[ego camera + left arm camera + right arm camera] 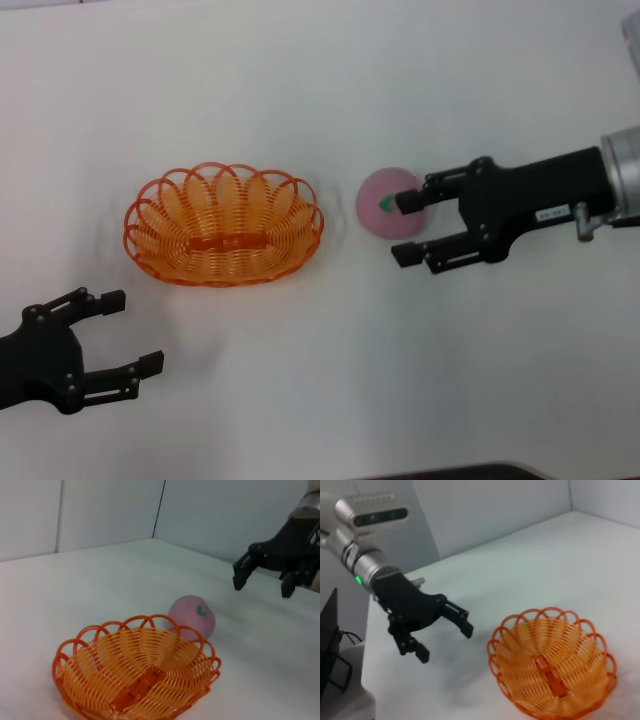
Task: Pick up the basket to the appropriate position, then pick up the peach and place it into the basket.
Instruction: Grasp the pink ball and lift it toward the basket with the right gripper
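1. While the left claw (125,328) is idling spread open and empty by the surface (320,80)'s near-left corner, the basket (224,225) is sitting left of centre.
2. The peach (388,202) is lying beside it.
3. The nearer right claw (408,229), gaping and empty, is reaching toward the peach from the right edge.

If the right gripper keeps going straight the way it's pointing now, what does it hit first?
The peach. The right gripper, jaws open, points straight at it in the head view, though the left wrist view suggests it may be above the peach. Beyond lies the basket.
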Robot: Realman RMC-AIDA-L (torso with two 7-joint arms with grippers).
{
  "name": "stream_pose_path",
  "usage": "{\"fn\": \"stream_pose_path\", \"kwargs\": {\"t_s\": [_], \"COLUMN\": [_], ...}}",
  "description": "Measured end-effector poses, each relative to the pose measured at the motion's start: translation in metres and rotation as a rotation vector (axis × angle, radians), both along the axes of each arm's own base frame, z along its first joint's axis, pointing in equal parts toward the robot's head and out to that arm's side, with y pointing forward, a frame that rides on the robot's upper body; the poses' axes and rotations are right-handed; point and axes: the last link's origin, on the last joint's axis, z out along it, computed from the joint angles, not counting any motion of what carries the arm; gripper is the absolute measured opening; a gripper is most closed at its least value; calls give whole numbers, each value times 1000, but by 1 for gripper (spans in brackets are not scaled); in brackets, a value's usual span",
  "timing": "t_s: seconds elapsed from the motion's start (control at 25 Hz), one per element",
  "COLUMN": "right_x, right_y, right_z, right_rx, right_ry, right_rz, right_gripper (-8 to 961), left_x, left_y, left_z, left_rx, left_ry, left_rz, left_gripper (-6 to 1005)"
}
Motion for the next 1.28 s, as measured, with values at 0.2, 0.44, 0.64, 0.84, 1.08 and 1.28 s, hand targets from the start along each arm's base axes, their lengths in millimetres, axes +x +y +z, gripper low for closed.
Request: {"fn": "stream_pose_path", "kwargs": {"t_s": [0.2, 0.44, 0.64, 0.84, 1.08, 1.28], "right_x": [-9, -32, -48, -56, -56, -55], "right_y": [12, 38, 55, 64, 66, 68], "right_z": [15, 27, 26, 23, 17, 11], "right_rx": [2, -31, -30, -23, -14, -10], "right_ry": [-67, -239, -385, -464, -492, -511], "right_rz": [-47, -126, -138, -137, -134, -122], "right_gripper": [746, 746, 746, 746, 778, 892], "left_x": [-1, -2, -2, -2, -3, -3], "left_y": [0, 0, 1, 1, 1, 2], "left_z": [-1, -1, -1, -1, -2, -1], "left_rx": [2, 3, 4, 5, 7, 8], "left_ry": [3, 2, 4, 5, 7, 8], "left_rz": [5, 12, 12, 14, 17, 16], "left_gripper": [922, 922, 921, 921, 921, 920]}}
